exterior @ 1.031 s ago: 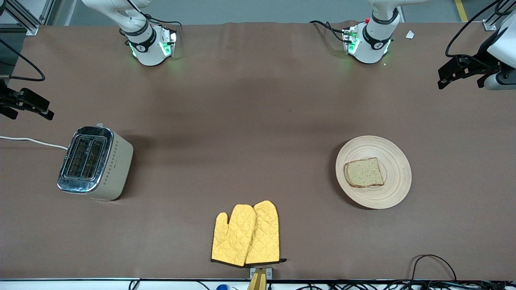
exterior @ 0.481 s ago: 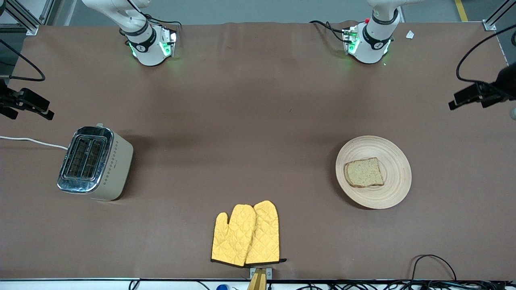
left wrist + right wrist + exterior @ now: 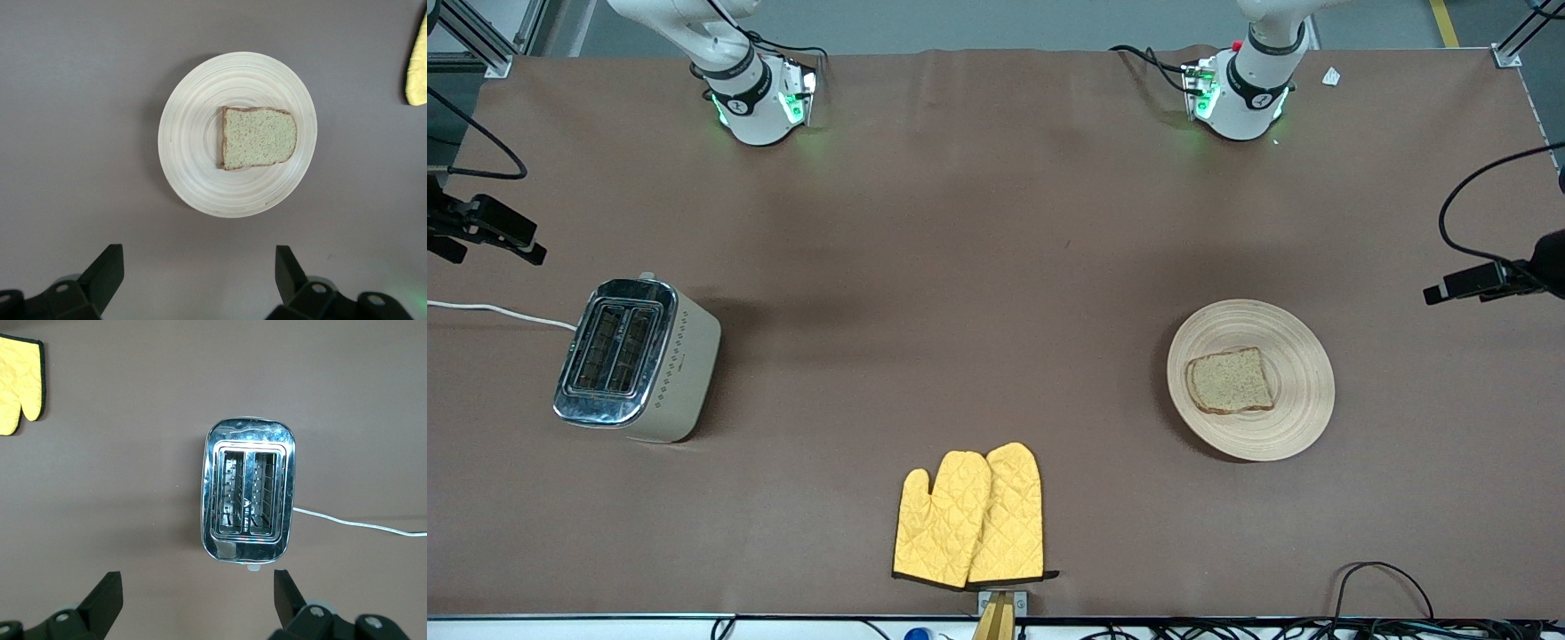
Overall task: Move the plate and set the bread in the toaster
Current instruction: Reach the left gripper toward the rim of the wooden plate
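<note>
Front view gives you the whole layout. Your plate (image 3: 1251, 380) lies flat on the tabletop (image 3: 960, 267) toward the left arm's end, and the bread (image 3: 1229, 380) rests on it, slightly off the plate's centre toward the middle of the tabletop. Your toaster (image 3: 637, 358) stands upright toward the right arm's end, well apart from the plate, chrome top up, both slots bare, with its white cord (image 3: 498, 313) running off the tabletop edge. A pair of yellow oven mitts (image 3: 971, 517) lies flat between the two, nearer the front camera than either.

Your left gripper (image 3: 199, 273) hangs in the air over the left arm's end of the tabletop, just beside the plate (the left wrist view looks straight down at plate (image 3: 237, 135) and bread (image 3: 259, 138)). Its fingers (image 3: 107, 270) are spread wide and hold nothing. One mitt's edge (image 3: 417, 63) shows at the border of that view.

Your right gripper (image 3: 198, 597) hangs over the right arm's end of the tabletop near the toaster; the right wrist view shows the toaster (image 3: 248, 499) from above with both slots open to view. Its fingers (image 3: 105, 595) are likewise spread wide and empty. A mitt (image 3: 20, 383) shows in a corner of that view.
</note>
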{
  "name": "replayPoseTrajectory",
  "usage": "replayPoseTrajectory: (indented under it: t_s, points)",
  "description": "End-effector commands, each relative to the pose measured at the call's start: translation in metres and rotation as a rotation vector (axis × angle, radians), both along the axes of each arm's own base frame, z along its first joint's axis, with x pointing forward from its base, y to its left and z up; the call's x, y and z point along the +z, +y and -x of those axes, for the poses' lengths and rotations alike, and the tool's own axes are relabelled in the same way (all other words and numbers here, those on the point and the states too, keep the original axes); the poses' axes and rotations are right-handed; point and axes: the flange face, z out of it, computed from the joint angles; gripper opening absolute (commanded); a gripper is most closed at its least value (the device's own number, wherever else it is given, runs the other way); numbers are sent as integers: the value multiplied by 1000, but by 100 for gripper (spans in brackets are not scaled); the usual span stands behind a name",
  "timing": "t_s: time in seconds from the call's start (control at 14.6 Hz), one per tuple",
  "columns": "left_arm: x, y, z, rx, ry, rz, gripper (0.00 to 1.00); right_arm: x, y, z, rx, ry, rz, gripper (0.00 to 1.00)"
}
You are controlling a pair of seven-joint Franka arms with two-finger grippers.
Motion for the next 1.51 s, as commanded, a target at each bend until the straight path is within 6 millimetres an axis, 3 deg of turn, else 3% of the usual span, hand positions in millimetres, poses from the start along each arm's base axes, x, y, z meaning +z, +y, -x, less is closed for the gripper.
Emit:
replayPoseTrajectory:
  t_s: [0.0, 0.21, 0.34, 0.55, 0.76, 1.03, 1.44]
  points:
    - [-60, 43, -17, -26, -41, 138, 100, 1, 1, 7, 4, -9, 10, 100]
    - [-132, 73, -25, -65, -99, 245, 100, 1, 1, 7, 4, -9, 10, 100]
    - [-176, 79, -28, -76, -118, 320, 100, 1, 1, 7, 4, -9, 10, 100]
    - [-227, 85, -24, -36, -111, 429, 100, 1, 1, 7, 4, -9, 10, 100]
    - [-270, 92, -19, -25, -143, 522, 92, 1, 1, 7, 4, -9, 10, 100]
    - [-306, 85, -18, -3, -144, 572, 80, 1, 1, 7, 4, -9, 10, 100]
    - [-321, 77, -21, 21, -149, 593, 67, 1, 1, 7, 4, -9, 10, 100]
